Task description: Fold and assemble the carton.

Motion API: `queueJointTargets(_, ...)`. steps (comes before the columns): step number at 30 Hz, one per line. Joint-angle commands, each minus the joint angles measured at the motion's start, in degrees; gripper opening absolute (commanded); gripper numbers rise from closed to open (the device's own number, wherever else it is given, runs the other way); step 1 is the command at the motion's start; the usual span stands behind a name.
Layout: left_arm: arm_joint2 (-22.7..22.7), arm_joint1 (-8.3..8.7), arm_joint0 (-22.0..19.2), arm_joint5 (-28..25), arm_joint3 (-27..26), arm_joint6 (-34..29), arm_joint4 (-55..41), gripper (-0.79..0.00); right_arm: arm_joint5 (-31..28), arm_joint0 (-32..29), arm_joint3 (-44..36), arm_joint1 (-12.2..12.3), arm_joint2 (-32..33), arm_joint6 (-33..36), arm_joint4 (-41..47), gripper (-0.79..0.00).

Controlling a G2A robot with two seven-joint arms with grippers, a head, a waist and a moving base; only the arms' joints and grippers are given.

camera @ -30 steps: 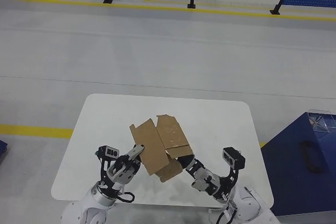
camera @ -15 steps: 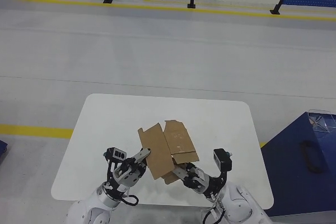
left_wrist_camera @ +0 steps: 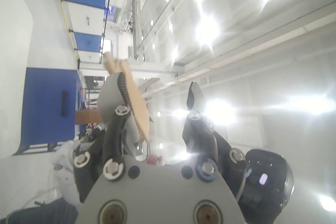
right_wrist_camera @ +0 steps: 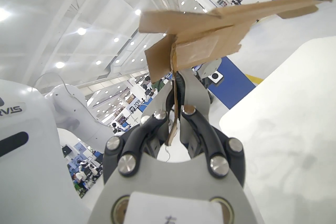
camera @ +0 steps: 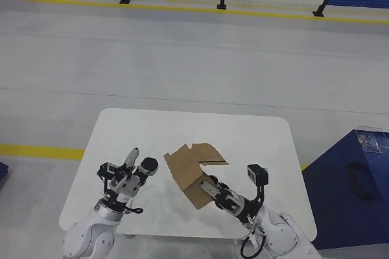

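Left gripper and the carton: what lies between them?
Nothing: in the top view, only bare table shows between the open left gripper and the carton, which the right gripper holds.

Plain brown carton [camera: 185,173]; white table [camera: 142,136]; black-and-silver right claw [right_wrist_camera: 178,83]

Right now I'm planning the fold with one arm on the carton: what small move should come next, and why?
Probably bring the open left gripper over to the carton and take its free side. The right gripper alone pinches its lower edge above the table, flaps splayed unfolded.
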Motion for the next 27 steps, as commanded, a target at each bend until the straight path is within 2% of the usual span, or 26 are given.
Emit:
queueJointTargets(1, -2.7, 0.01, -1.2, -0.2, 2.7, 2.8, -1.7, 0.000, 4.0, -0.7, -1.2, 0.6, 1.5, 4.6, 1.6, -0.785)
queueJointTargets(6, -5.6, 0.15, -3.9, 0.3, 5.6, 4.5, -0.3, 0.000, 9.5, -2.2, -4.9, 2.0, 3.8, 16.3, -3.3, -0.785)
queueJointTargets(14, -3.0, 0.31, -3.6, 1.3, 0.6, -2.6, 6.1, 0.000, 13.3, -3.7, -10.3, 3.2, 2.7, 28.0, -14.6, -0.785)
queueJointTargets(19, -0.5, 0.56, -2.7, 4.4, -2.8, -7.1, 11.7, 0.000, 13.3, -4.6, -13.1, 3.7, 2.0, 31.3, -16.2, -0.785)
queueJointTargets(23, 1.6, 1.04, -3.3, 9.0, -2.5, -12.7, 18.0, 0.000, 12.0, -5.6, -14.9, 4.2, 2.5, 32.1, -16.6, -0.785)
queueJointTargets(27, 3.1, 1.50, -5.0, 15.0, -1.0, -18.5, 20.3, 0.000, 10.9, -6.6, -16.0, 4.6, 3.5, 31.5, -16.3, -0.785)
